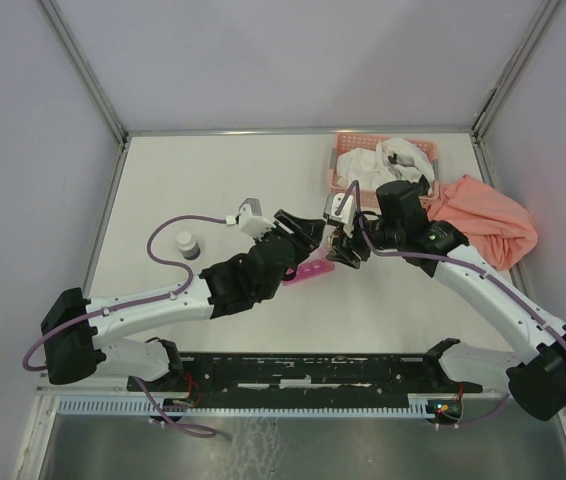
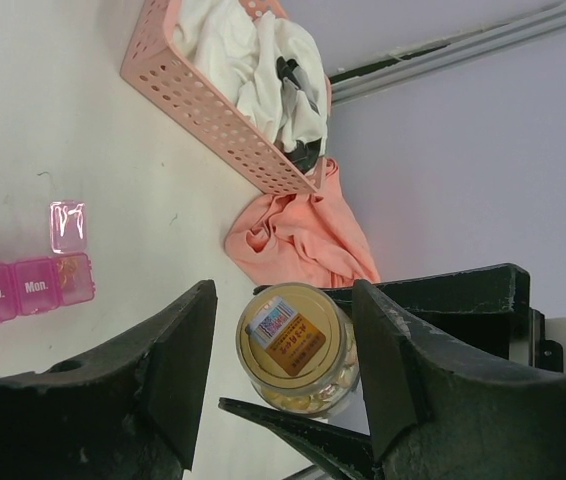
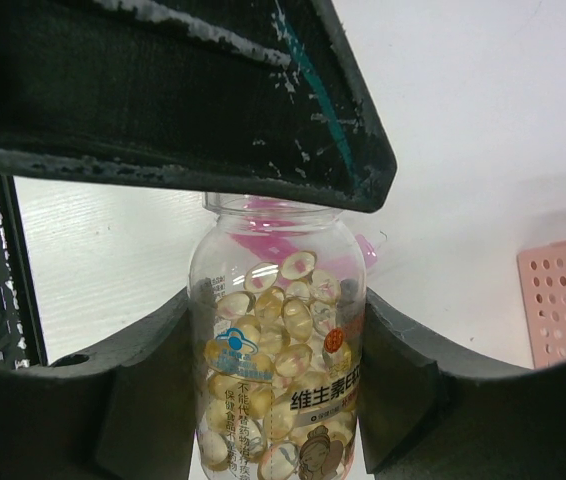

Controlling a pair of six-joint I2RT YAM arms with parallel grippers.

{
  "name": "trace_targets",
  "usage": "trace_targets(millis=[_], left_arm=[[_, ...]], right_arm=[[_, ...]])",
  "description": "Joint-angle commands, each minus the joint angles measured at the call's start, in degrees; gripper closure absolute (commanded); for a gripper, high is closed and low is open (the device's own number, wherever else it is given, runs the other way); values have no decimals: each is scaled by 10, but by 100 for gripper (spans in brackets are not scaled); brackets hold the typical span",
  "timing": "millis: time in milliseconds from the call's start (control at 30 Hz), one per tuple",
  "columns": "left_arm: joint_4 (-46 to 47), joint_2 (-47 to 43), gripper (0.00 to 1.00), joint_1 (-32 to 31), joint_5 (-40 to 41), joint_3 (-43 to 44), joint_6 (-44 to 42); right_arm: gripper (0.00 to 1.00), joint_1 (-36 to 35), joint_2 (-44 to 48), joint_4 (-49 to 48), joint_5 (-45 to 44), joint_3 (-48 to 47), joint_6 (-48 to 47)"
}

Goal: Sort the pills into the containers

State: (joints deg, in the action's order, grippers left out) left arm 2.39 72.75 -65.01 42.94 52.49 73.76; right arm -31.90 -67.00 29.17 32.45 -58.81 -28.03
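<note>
Bottle up, organizer close

Your right tool (image 3: 275, 300) grips bottle (image 3: 278, 385); left tool (image 2: 283, 292) open; organizer (image 2: 23, 292) just left, axis crosswise.

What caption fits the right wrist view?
Right end effector grips a clear bottle of yellow softgels, pink organizer visible behind its neck.

At the far right of the counter (image 1: 213, 180) we see a salmon lattice basket (image 1: 335, 172), filled with white cloth (image 1: 388, 158). Something dark lies among the folds; we cannot tell what it is. An orange cloth (image 1: 488, 220) lies crumpled just beside the basket, on its right, and touches its corner. Well apart, on the left side of the counter, a small bottle (image 1: 188, 244) with a white cap stands upright.
</note>
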Motion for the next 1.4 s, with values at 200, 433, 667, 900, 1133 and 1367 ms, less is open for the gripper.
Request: trace_targets(millis=[200,433,667,900,1133,1367], left_arm=[[47,-4,39,-4,-19,1,32],[67,-12,52,-4,-22,-12,29],[182,-43,80,-1,-44,-74,-45],[464,-68,88,46,-261,-202,-188],[336,-49,90,75,-465,-135,-343],[351,-59,89,125,-620,-149,-374]], right_arm=[[97,-4,11,-39,-8,-15,18],[97,-4,8,-40,3,-17,27],[98,2,-8,-42,67,-25,80],[98,50,-21,-93,209,-18,194],[98,84,-52,-161,302,-8,307],[98,114,-72,-428,371,54,558]])
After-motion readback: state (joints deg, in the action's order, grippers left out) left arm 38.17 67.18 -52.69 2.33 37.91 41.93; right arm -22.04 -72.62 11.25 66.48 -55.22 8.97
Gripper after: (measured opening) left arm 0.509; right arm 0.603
